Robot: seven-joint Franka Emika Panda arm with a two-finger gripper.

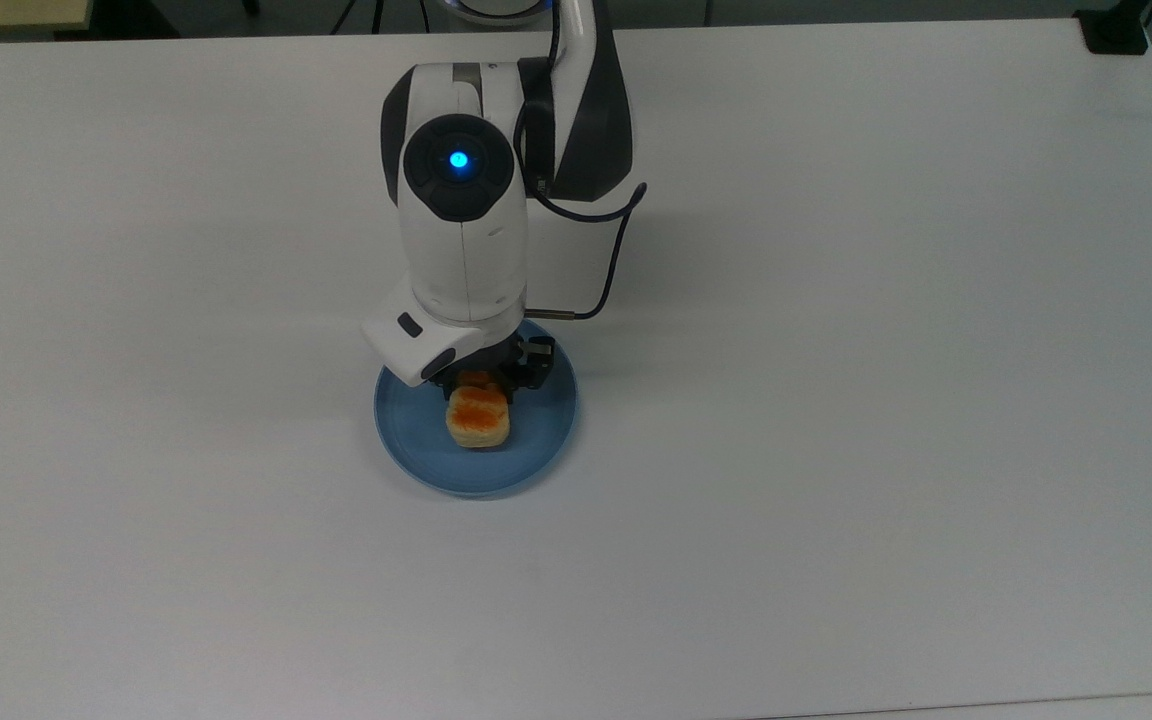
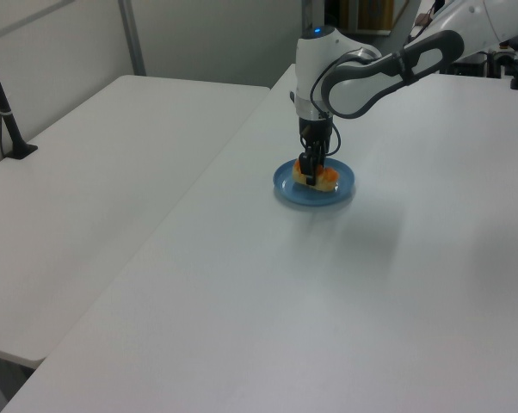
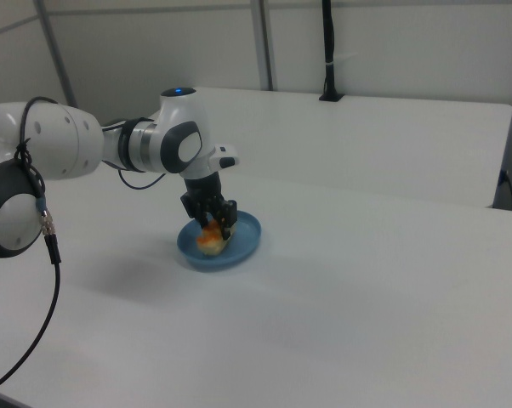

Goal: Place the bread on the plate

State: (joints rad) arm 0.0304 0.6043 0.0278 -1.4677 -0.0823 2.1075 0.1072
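Note:
The bread (image 1: 479,420), a small loaf with an orange-brown top and pale sides, is down inside the blue plate (image 1: 536,440), near its middle. My gripper (image 1: 483,386) stands straight above it and is opening around the bread's far end in the top view. In the left view the bread (image 2: 322,178) sits low in the plate (image 2: 289,187) under the gripper (image 2: 310,172). The right view has the gripper (image 3: 216,228) letting go of the bread (image 3: 209,242) at the plate (image 3: 243,242). Whether the loaf touches the plate's floor I cannot tell.
The plate lies mid-table on a wide white table (image 1: 836,400). A second white table (image 2: 95,172) adjoins it on the left view's left, with a black post (image 2: 3,103) clamped on. A black cable (image 1: 611,270) loops beside the arm's wrist.

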